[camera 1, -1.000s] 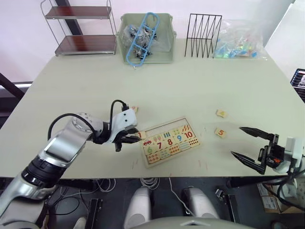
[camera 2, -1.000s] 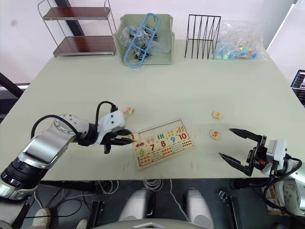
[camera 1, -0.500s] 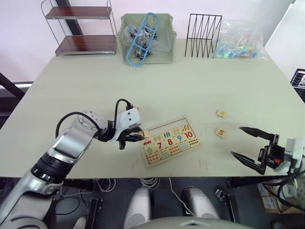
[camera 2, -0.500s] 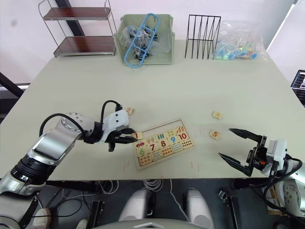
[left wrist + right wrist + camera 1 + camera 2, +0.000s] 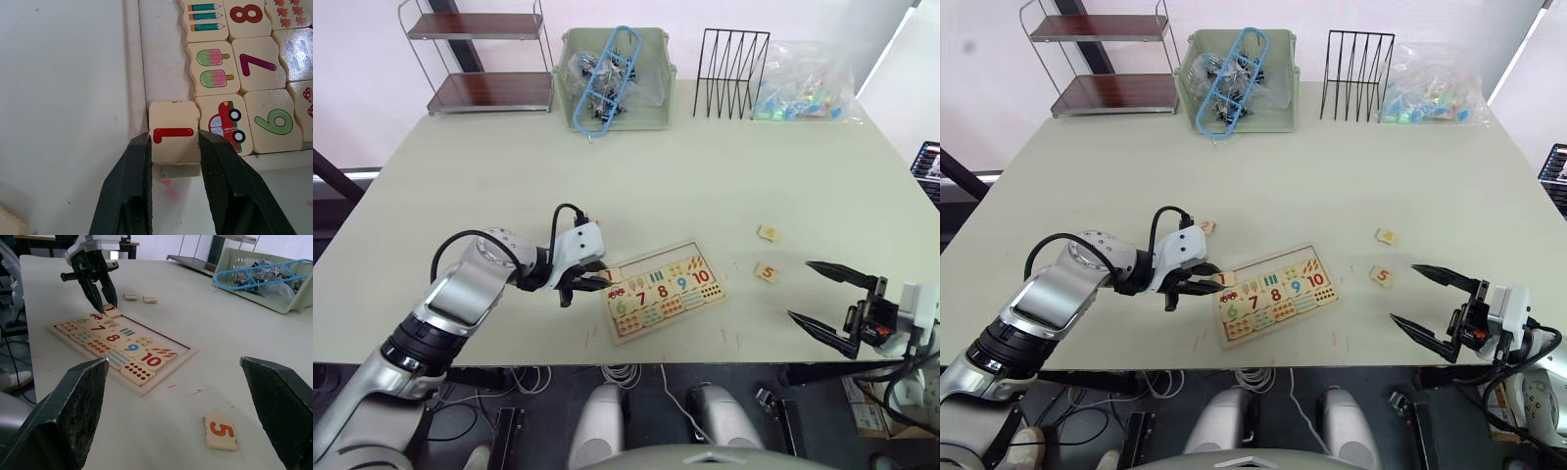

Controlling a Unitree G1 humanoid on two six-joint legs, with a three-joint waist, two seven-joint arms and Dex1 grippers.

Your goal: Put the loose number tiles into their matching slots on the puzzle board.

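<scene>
Puzzle board [image 5: 664, 289] lying angled near the table's front edge, far row of slots [image 5: 164, 58] bare. Left gripper [image 5: 173, 147] pinching the 1 tile [image 5: 173, 132] at the board's left corner — seemingly half seated. Right gripper [image 5: 834, 305] spread wide, idle, 5 tile [image 5: 766, 271] just left of it. Next — press flat, release.

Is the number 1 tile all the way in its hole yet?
Not yet. The 1 tile sits half over the puzzle board rim at the corner, and the left gripper is pinching it.
</scene>
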